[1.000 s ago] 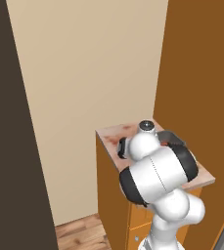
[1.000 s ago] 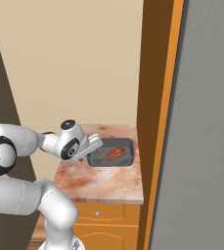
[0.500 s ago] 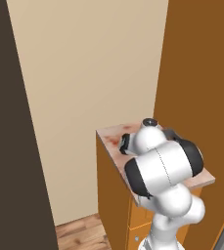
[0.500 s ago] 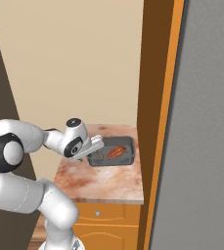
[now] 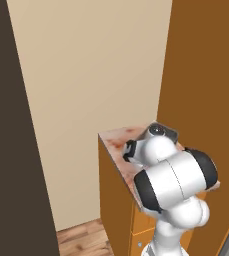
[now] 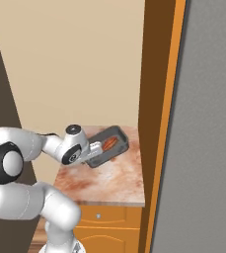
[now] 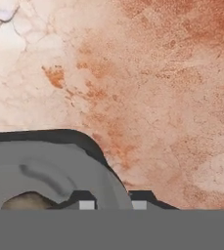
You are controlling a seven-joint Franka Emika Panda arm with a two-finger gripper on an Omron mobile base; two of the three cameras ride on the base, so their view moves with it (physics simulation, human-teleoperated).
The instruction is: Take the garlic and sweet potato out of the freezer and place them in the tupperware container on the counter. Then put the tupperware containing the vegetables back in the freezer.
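The pincer (image 7: 112, 204) is closed down narrow on the near rim of the tub (image 6: 106, 147): in the hand view its two small tips stand close together with the grey flared wall of the tub between them, right at the rounded corner. So the thing to be carried is already in the grip rather than off to one side. From the right base view the tub's long axis runs away from the arm, up and to the right towards the orange cabinet side (image 6: 149, 99), and the hold is at its near short end, which leaves most of the tub's length hanging beyond the pincer.

The tub sits on the marbled tabletop (image 6: 109, 183), towards the back right, close to the wall. Inside it lies the sweet potato (image 6: 109, 143), an orange-red lump near the middle. In the hand view a pale brownish lump (image 7: 28, 201) shows low in the tub (possibly the garlic, though I cannot tell for sure).

The freezer's wide grey door (image 6: 208, 138) stands at the right, just past the cabinet side. As I judge it, filling is done and the lift towards the freezer comes next; an end-held tub may well tip.
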